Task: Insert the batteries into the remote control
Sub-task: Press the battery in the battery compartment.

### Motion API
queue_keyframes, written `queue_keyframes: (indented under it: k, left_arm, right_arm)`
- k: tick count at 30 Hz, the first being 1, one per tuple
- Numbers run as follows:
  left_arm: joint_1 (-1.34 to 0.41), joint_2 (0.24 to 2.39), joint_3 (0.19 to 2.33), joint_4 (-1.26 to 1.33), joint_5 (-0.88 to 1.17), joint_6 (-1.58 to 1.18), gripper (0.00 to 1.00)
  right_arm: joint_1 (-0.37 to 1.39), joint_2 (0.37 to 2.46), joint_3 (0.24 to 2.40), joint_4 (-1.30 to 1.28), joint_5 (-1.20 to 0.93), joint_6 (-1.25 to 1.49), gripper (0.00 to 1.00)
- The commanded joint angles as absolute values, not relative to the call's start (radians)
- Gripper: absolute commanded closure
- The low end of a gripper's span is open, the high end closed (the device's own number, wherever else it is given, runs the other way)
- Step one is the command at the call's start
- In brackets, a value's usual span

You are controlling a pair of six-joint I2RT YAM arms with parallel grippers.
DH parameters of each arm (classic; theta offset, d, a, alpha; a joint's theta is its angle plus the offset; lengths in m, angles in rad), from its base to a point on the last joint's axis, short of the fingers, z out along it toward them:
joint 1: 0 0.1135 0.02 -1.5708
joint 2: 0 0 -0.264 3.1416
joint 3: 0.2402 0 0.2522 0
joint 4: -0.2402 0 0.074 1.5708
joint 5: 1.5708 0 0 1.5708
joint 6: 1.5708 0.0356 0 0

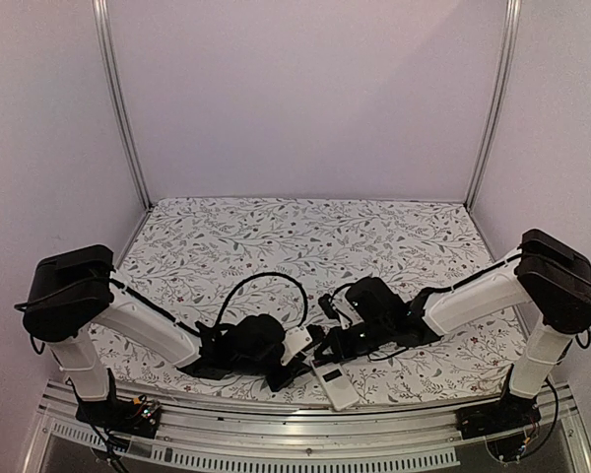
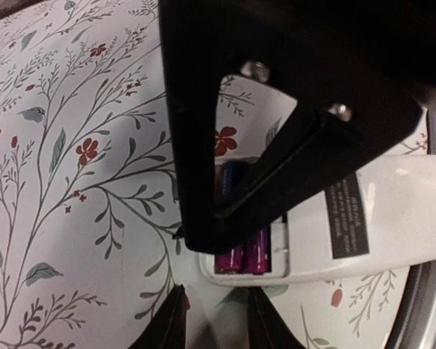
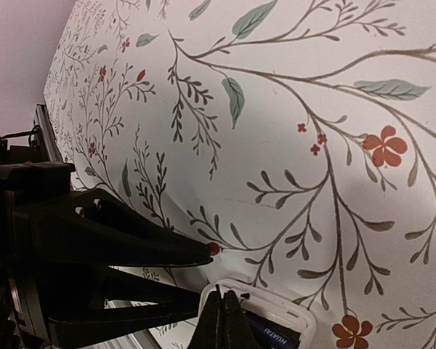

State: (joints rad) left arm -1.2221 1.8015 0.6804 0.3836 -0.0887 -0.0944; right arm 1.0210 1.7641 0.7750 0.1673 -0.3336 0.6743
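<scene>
The white remote control (image 1: 337,386) lies back up at the table's near edge. Its open slot holds two batteries (image 2: 243,256) side by side; they look purple in the left wrist view and dark blue in the right wrist view (image 3: 277,337). My right gripper (image 3: 221,311) is shut, its tip down at the end of the slot, on the remote's rim (image 3: 280,303). Its fingers (image 2: 203,145) cover most of the slot in the left wrist view. My left gripper (image 2: 216,321) is open and empty, just off the remote's slot end (image 2: 392,218).
The aluminium rail (image 1: 276,434) of the table's near edge runs right beside the remote and also shows in the left wrist view (image 2: 430,320). The two grippers (image 1: 297,367) (image 1: 327,347) are close together. The floral cloth (image 1: 305,236) stretches back.
</scene>
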Motion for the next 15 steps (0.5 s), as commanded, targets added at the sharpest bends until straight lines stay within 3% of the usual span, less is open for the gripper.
queue_keyframes:
  k: [1, 7, 15]
  left_arm:
    - [-1.226, 1.836, 0.675, 0.333, -0.100, -0.104, 0.71]
    - [-1.226, 1.832, 0.671, 0.328, -0.100, -0.104, 0.71]
    - [-1.226, 1.835, 0.668, 0.339, -0.091, -0.099, 0.72]
  right_arm:
    - [1.032, 1.778, 0.751, 0.092, -0.308, 0.694, 1.00]
    - [1.014, 1.773, 0.831, 0.065, -0.310, 0.662, 0.99]
    - [0.987, 1.632, 0.828, 0.027, -0.273, 0.682, 0.84]
